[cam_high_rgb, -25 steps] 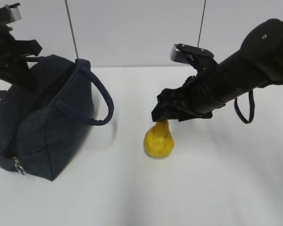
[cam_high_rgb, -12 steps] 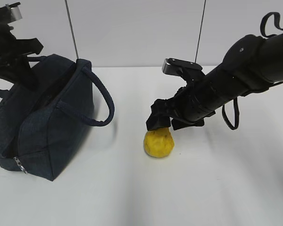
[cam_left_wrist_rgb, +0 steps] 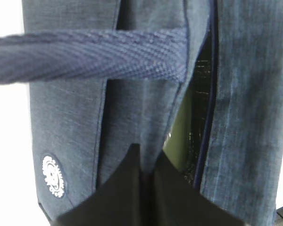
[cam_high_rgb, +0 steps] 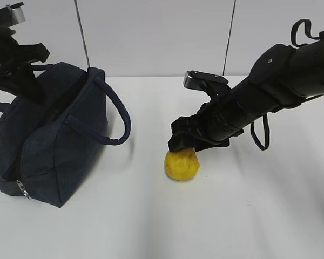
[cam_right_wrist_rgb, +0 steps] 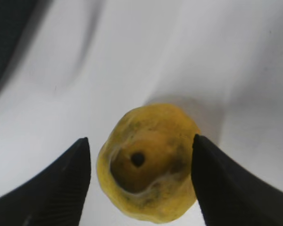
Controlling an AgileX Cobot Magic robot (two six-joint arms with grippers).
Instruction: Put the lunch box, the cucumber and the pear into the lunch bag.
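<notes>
The yellow pear (cam_high_rgb: 181,164) stands upright on the white table right of the navy lunch bag (cam_high_rgb: 54,145). My right gripper (cam_high_rgb: 183,141) is open, directly above the pear and down round its neck. In the right wrist view the pear (cam_right_wrist_rgb: 148,165) sits between the two fingers (cam_right_wrist_rgb: 75,183), which are apart from it. My left gripper (cam_high_rgb: 29,89) is shut on the fabric rim of the lunch bag (cam_left_wrist_rgb: 132,108) at the opening, holding it. A glossy green surface (cam_left_wrist_rgb: 177,136) shows inside; I cannot tell whether it is the lunch box or the cucumber.
The bag's loop handle (cam_high_rgb: 116,116) hangs out toward the pear, and the other handle (cam_left_wrist_rgb: 85,56) crosses the left wrist view. A zipper ring pull (cam_high_rgb: 22,190) hangs at the bag's front corner. White table (cam_high_rgb: 232,216) lies right of and in front of the pear.
My right gripper has come down and slightly left over the pear, now covering its neck. The left gripper and the bag have barely moved.
</notes>
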